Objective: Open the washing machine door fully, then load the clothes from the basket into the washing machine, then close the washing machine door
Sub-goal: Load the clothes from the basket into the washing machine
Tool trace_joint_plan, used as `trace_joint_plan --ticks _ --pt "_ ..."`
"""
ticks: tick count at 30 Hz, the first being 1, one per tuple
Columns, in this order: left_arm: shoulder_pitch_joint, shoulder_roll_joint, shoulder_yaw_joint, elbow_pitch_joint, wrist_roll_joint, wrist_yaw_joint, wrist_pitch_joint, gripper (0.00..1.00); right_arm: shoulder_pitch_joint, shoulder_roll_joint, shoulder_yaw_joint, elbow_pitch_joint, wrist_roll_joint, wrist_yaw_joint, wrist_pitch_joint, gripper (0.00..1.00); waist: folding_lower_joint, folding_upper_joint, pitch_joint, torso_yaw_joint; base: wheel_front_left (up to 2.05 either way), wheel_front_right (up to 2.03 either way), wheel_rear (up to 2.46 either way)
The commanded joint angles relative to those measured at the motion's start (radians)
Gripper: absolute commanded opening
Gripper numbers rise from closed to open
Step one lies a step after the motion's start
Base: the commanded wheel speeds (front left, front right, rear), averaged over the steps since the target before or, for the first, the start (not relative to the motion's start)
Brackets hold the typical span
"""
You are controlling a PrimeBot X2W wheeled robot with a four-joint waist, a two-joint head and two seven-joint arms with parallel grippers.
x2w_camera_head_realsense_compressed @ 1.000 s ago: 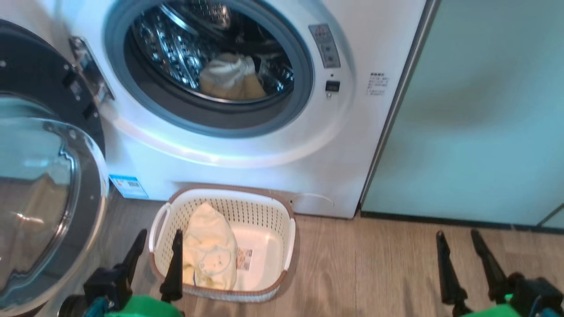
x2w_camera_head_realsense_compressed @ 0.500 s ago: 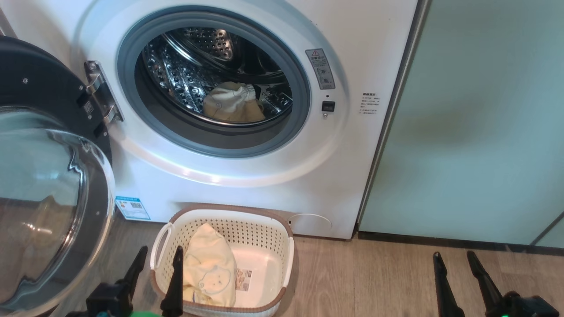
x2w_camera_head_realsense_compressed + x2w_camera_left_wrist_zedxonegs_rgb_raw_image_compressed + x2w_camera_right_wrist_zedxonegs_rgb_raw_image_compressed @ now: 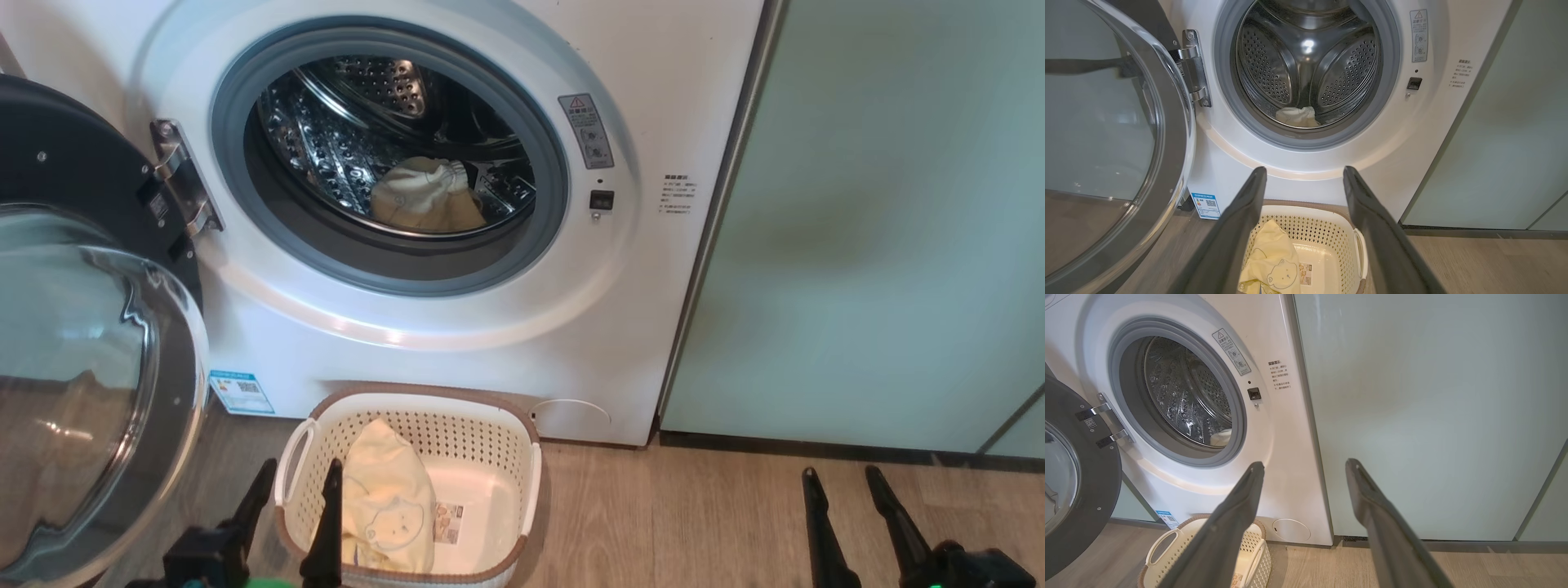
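On my far left the large round glossy black washing machine door (image 3: 90,327), with its bulging clear glass window, hangs swung wide on its metal hinge brackets (image 3: 184,184), so I judge the opening step done. My left gripper (image 3: 300,474) sits low just beside it, its two dark fingers spread apart with nothing between them. From the head camera its right finger overlaps the near left corner of the cream-white perforated plastic basket (image 3: 424,392) with the brown rim; I cannot tell whether they touch. That basket stands on the floor close against the foot of the big white front-loading washing machine (image 3: 490,351), and one pale yellow bear-print garment (image 3: 388,506) lies in its left half. Up in the perforated steel drum (image 3: 326,139) a cream garment (image 3: 424,196) already lies, so I reckon loading is partway: at least this one piece to move, then the door to shut. Further right my right gripper (image 3: 841,478) hovers over bare wooden floor (image 3: 669,506), fingers likewise apart and empty, before the pale green cabinet (image 3: 882,229). The door's rim crowds my left arm. The basket wall and the grey gasket (image 3: 408,273) lip are the edges to clear, and the floor on the right offers free swing.
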Motion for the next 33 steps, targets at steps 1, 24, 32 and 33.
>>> trace_joint_plan --ticks 1,24,32,33 --pt "-0.05 0.01 0.041 -0.021 0.0 0.005 -0.003 1.0 -0.04 -0.015 0.018 -0.03 -0.008 -0.003 -0.007 1.0 0.0 -0.0001 0.0 0.0 0.0 0.0 0.0" --pt "-0.284 -0.035 -0.006 0.264 -0.045 -0.111 -0.002 1.0 -0.121 -0.015 0.039 -0.07 -0.001 -0.003 -0.007 1.0 0.0 -0.0001 0.225 -0.071 0.0 0.0 0.0" --pt "-0.494 -0.05 -0.016 0.533 -0.09 -0.225 0.015 1.0 -0.212 -0.015 0.033 -0.101 0.024 -0.003 -0.007 1.0 0.0 -0.0001 0.419 -0.123 0.0 0.0 0.0" --pt "-0.52 -0.05 -0.017 0.57 -0.095 -0.237 0.02 1.0 -0.222 -0.015 0.032 -0.106 0.028 -0.003 -0.007 1.0 0.0 -0.0001 0.442 -0.128 0.0 0.0 0.0"
